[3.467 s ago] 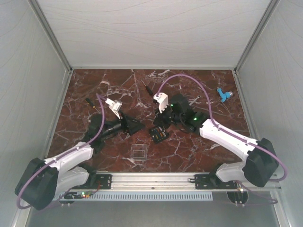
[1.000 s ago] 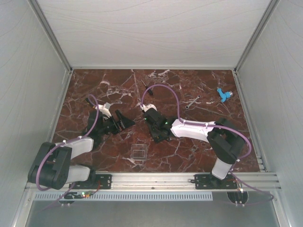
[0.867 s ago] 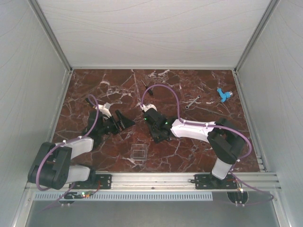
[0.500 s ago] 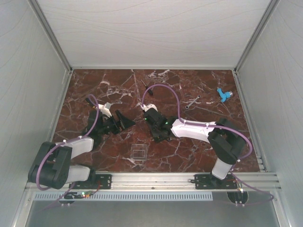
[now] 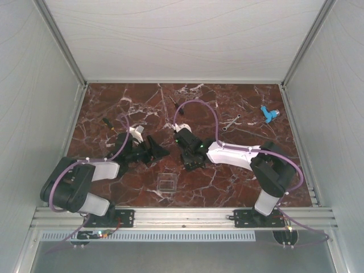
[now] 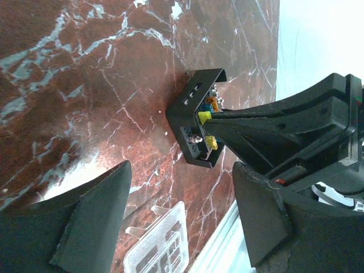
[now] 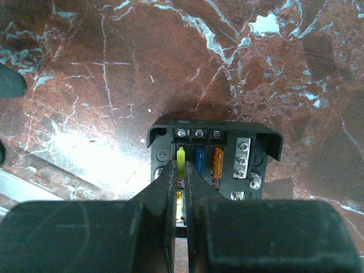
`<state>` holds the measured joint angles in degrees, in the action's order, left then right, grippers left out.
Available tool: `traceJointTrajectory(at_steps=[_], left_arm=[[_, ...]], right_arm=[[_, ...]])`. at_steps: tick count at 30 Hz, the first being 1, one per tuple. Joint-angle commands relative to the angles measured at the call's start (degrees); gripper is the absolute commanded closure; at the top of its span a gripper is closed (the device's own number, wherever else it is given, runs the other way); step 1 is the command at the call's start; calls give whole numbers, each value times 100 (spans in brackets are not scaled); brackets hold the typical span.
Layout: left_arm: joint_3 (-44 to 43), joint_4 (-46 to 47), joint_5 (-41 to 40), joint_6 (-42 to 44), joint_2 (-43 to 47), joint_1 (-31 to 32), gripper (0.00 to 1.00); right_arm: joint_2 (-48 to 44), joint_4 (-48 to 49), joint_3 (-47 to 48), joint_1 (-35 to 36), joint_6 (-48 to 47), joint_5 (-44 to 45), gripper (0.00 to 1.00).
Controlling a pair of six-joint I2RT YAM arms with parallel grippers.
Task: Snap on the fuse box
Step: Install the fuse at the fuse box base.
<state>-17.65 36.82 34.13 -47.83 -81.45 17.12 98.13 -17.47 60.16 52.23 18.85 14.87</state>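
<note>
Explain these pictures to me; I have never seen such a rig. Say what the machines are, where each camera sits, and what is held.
Two robot arms are bolted at the table's near edge. The wide picture looks down from above and behind them; the other two come from cameras on their wrists. On the marble table lie a black fuse box, a clear lid, a blue part and a small wrench. The right fingers are shut, tips inside the box by a yellow fuse; whether they pinch it is unclear. The left fingers are open, holding nothing.
</note>
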Motion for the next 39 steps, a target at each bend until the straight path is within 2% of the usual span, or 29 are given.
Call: traceJointTrajectory(at_steps=[1,17,24,33,39], left_arm=[[-313,481,96,-141,-205,160,29],[-370,450,50,-139,-345,260,32],[-381,347,-7,-112,-272,294,32],[-371,195,-56,-74,-120,307,31],[-409,140,-21,-100,-90,326,32]], right_arm=[[-121,68,-97,-180,157,-200,100],[187,-439,-408,-268,267,-134,100],[-90,-634,-249,-128,48,-162,100],[-454,-741,197,-55,-176,-186,74],[-644,-1064,615,-95,-291,-111,71]])
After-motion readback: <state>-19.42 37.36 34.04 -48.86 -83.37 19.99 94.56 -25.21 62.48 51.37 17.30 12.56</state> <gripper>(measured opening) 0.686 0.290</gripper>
